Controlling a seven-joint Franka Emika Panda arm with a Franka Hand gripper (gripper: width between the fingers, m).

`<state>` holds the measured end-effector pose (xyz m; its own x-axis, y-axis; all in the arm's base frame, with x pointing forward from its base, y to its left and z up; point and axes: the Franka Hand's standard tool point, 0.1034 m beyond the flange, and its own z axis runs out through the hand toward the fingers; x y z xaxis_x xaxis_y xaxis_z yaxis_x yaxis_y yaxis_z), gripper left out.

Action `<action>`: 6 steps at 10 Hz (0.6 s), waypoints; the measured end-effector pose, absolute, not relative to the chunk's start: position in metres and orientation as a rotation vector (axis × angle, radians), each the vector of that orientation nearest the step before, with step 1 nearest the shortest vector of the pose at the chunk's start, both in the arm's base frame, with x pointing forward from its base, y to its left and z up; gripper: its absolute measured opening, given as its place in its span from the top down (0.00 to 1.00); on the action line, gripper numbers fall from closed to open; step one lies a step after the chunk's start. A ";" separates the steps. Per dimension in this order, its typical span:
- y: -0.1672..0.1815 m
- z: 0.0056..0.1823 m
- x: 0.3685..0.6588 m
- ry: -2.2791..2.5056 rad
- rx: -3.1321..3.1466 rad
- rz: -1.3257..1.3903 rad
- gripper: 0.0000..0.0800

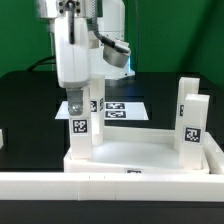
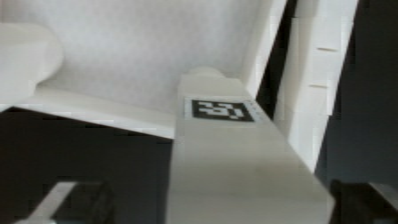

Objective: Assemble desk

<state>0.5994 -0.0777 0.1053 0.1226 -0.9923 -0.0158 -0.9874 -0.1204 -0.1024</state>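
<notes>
The white desk top (image 1: 140,155) lies on the black table with its raised rim up. Two tagged white legs stand upright in their corners at the exterior view's right. My gripper (image 1: 82,100) is opening around another tagged leg (image 1: 80,128), which stands upright at the corner socket at the exterior view's left. In the wrist view this leg (image 2: 231,165) runs between my dark fingers (image 2: 365,205), its tag facing the camera, with the desk top (image 2: 160,50) beyond it. The gripper's midpoint (image 2: 228,205) lies on the leg.
The marker board (image 1: 128,108) lies flat behind the desk top. The low white border wall (image 1: 110,185) runs along the front. A small white piece (image 1: 2,140) shows at the exterior view's left edge, cut off.
</notes>
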 end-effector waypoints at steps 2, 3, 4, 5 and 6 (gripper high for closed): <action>-0.075 0.108 0.602 1.770 -2.522 -0.113 0.20; -0.074 0.109 0.604 1.576 -2.659 -0.125 0.19; -0.076 0.109 0.604 1.430 -2.744 -0.131 0.19; -0.076 0.109 0.605 1.360 -2.782 -0.134 0.19; -0.076 0.109 0.605 1.222 -2.852 -0.137 0.19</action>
